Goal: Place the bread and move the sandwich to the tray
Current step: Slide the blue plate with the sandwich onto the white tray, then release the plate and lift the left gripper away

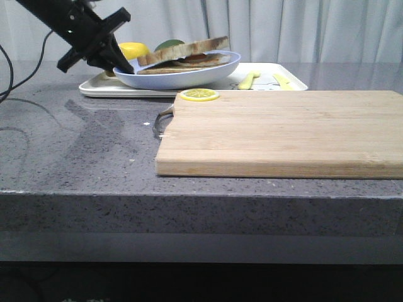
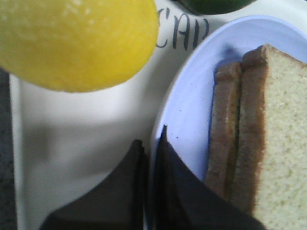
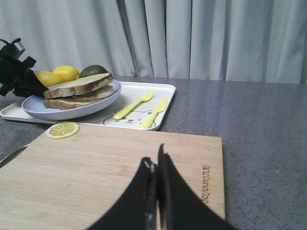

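From the front, the left gripper (image 1: 121, 65) was down at the near-left rim of the pale blue plate (image 1: 214, 74), its dark fingers pinched on that rim. The plate carried the sandwich (image 1: 184, 55), whose top slice was tilted up to the right, and it sat on the cream tray (image 1: 267, 86) at the back of the counter. A lemon (image 1: 134, 49) and an avocado (image 1: 168, 44) showed behind it. The wooden cutting board (image 1: 283, 132) in the foreground held only a lemon slice (image 1: 199, 95) at its far-left corner. I judged the carrying step all but done, the plate apparently landed on the tray.

From the left wrist, the fingers (image 2: 168, 182) were clamped with the plate's rim (image 2: 192, 96) between them, one inside, one outside. The sandwich's crusts (image 2: 240, 143) lay just beside the inner finger, and the lemon (image 2: 72, 38) rested on the tray (image 2: 86, 139) close by. The next move, to my mind, called for opening the fingers and drawing back clear of lemon and bread.

From the right wrist, the right gripper (image 3: 156, 191) hovered over the board (image 3: 96, 167), its fingers closed together on nothing. The sandwich (image 3: 79, 88) sat on the plate (image 3: 72, 108) on the tray (image 3: 134, 103), beside yellow cutlery (image 3: 144, 108).
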### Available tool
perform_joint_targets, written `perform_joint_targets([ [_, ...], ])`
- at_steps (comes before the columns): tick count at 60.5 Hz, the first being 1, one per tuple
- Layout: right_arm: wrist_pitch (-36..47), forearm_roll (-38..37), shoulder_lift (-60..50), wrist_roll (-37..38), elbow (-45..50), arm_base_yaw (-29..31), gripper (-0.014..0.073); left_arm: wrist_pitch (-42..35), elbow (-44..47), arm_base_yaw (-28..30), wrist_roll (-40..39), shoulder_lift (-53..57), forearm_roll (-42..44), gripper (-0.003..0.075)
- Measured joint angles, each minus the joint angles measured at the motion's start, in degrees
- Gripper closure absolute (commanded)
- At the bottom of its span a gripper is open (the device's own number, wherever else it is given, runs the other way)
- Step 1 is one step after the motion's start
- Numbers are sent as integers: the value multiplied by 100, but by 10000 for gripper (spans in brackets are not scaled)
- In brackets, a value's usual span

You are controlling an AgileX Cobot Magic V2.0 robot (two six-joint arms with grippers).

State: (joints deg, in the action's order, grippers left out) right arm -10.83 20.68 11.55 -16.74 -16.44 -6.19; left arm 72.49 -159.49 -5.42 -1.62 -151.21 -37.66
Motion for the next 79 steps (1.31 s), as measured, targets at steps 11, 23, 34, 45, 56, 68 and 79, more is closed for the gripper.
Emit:
perform_joint_targets([
  [11, 0, 0, 0, 0, 0, 0, 645, -405, -5, 0, 113, -41, -40, 739],
  [23, 0, 0, 0, 0, 0, 0, 645, -656, -15, -80, 485, -41, -40, 701],
  [34, 0, 0, 0, 0, 0, 0, 645, -721, -64, -116, 608, -41, -120, 459],
  [45, -10, 0, 0, 0, 0, 0, 645, -721, -92, -125, 620, -41, -120, 368],
  [56, -32, 0, 0, 0, 2, 0, 645, -456, -661, -43, 620, -41, -120, 456],
  [68, 11, 0, 0, 0, 12, 0, 645, -89, -862, 81, 620, 32, 126, 738],
  [79, 87, 0, 0, 0, 12, 0, 645, 0, -862, 162, 620, 470, 444, 741],
])
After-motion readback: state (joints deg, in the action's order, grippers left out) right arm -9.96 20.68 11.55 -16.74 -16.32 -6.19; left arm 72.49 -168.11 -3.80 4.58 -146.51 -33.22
